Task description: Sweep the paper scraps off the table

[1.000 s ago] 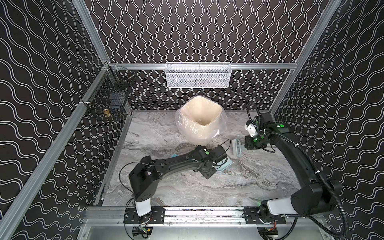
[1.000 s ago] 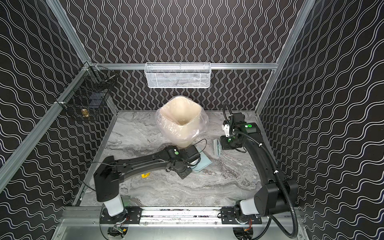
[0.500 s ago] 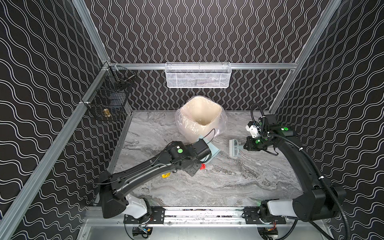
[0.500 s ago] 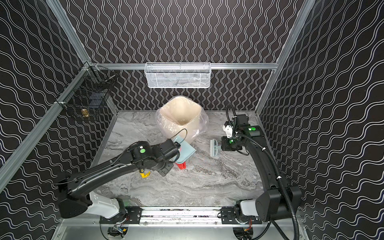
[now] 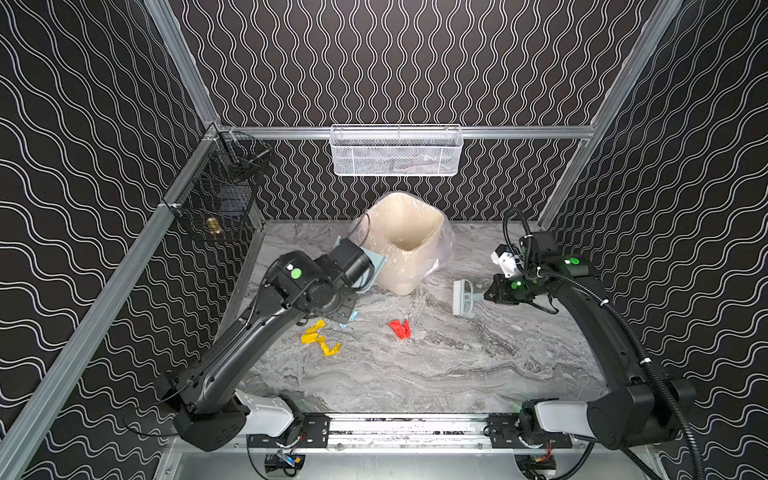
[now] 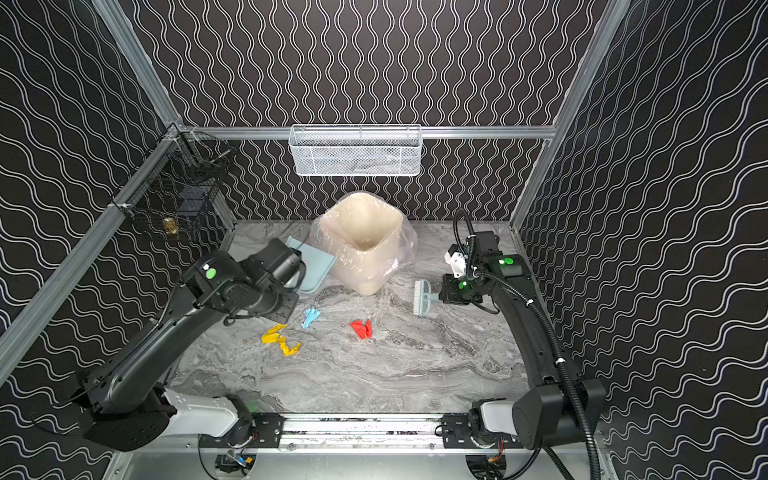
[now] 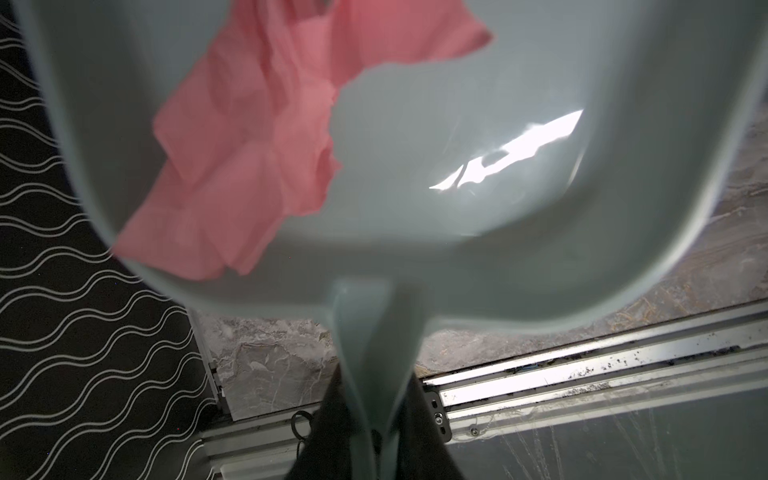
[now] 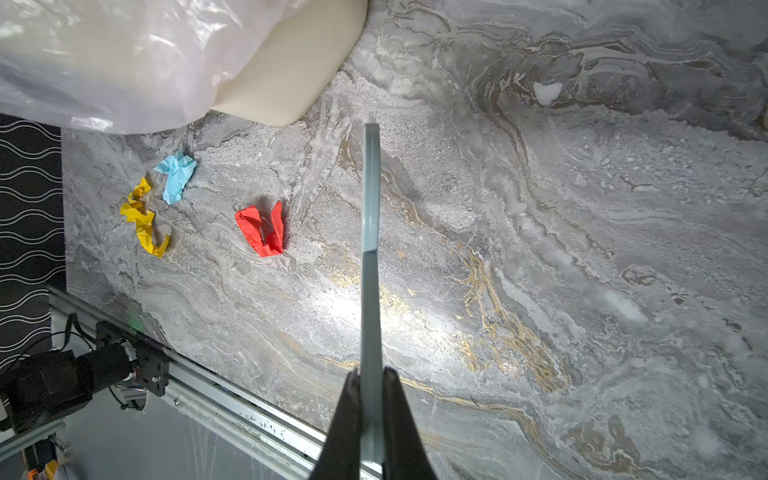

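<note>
Three paper scraps lie on the marble table (image 5: 457, 365): a yellow one (image 5: 320, 338), a red one (image 5: 400, 329) and a light blue one (image 6: 310, 316). All three also show in the right wrist view: yellow (image 8: 143, 218), red (image 8: 262, 228), light blue (image 8: 176, 176). A pink scrap (image 7: 249, 145) rests inside the pale blue dustpan (image 7: 457, 166). My left gripper (image 7: 374, 374) is shut on the dustpan's handle and holds the dustpan (image 6: 311, 266) raised beside the bin's left side. My right gripper (image 8: 371, 372) is shut on the handle of the brush (image 5: 463, 297), right of the red scrap.
A cream bin with a clear plastic liner (image 5: 409, 241) stands at the back middle. A white mesh basket (image 5: 396, 150) hangs on the back rail and a black wire basket (image 5: 220, 199) on the left wall. The aluminium rail (image 5: 415, 424) edges the front.
My left arm has lifted the dustpan off the table's middle and carried it back-left beside the bin, uncovering the red and blue scraps. The brush has shifted slightly left.
</note>
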`<state>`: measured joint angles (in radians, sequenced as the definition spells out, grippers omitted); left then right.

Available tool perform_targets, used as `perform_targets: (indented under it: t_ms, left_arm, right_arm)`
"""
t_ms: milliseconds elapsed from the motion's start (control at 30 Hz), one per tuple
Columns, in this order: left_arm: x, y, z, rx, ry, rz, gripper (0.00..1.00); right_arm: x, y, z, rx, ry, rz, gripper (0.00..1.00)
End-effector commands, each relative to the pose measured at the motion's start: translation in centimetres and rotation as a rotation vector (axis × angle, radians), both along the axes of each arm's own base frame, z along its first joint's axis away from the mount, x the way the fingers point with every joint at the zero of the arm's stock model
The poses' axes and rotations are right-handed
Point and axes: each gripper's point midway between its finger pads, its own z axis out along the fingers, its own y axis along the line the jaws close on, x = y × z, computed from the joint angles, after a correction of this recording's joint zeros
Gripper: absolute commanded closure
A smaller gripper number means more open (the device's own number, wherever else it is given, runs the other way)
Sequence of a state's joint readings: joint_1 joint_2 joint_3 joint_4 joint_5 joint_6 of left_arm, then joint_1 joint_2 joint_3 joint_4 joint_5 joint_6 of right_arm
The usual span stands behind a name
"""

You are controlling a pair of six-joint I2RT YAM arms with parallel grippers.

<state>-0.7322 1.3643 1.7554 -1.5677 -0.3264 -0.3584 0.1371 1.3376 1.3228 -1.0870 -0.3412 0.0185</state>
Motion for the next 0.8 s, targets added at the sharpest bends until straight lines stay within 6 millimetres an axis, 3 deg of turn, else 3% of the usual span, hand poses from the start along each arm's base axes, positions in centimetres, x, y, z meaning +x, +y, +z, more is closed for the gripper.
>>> perform_targets:
  t_ms: [0, 167, 367, 767]
  left_arm:
    - [0.4, 1.3, 0.7, 0.035, 0.026, -0.029, 1.0]
    - [3.2, 2.8, 1.9, 0.029, 0.011, 0.014, 1.0]
    - [6.5, 2.9, 2.6, 0.022, 0.017, 0.018, 1.0]
    - [11.9, 3.6, 2.8, 0.186, -0.031, 0.054, 1.0]
  right_arm:
    - [0.2, 0.4, 0.7, 0.03, -0.022, 0.0, 1.0]
    - [0.0, 0.5, 0.9, 0.036, -0.027, -0.003, 1.0]
    - [-0.3, 0.5, 0.9, 0.039, -0.028, -0.004, 1.0]
    - [-0.9, 0.9, 0.8, 0.071, -0.01, -0.004, 1.0]
